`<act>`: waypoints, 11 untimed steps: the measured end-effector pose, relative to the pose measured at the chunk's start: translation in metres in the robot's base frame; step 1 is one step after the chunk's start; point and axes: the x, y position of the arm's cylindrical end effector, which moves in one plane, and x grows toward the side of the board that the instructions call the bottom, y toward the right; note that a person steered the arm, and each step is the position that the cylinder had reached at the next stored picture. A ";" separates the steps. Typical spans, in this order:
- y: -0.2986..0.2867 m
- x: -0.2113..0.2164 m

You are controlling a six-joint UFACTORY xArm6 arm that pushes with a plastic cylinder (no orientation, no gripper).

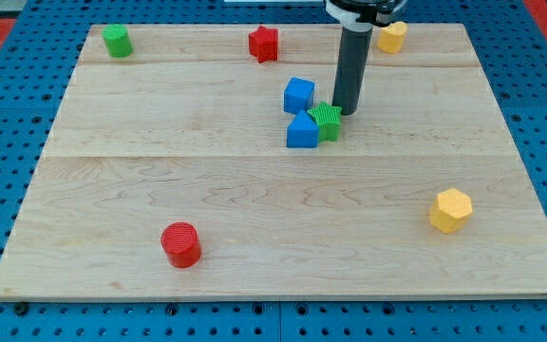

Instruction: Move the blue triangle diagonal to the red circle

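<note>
The blue triangle (302, 131) lies near the board's middle, just below a blue cube (298, 95) and touching a green star (327, 121) on its right. The red circle (181, 244) stands far off at the view's lower left. My tip (346, 113) is at the green star's upper right edge, right of the blue cube and up and right of the blue triangle.
A green block (117, 41) sits at the top left, a red star (264, 43) at the top middle, a yellow block (391, 37) at the top right behind the rod, and a yellow hexagon (450, 210) at the lower right. The wooden board (273, 199) ends in a blue pegboard surround.
</note>
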 end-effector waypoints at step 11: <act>-0.196 0.027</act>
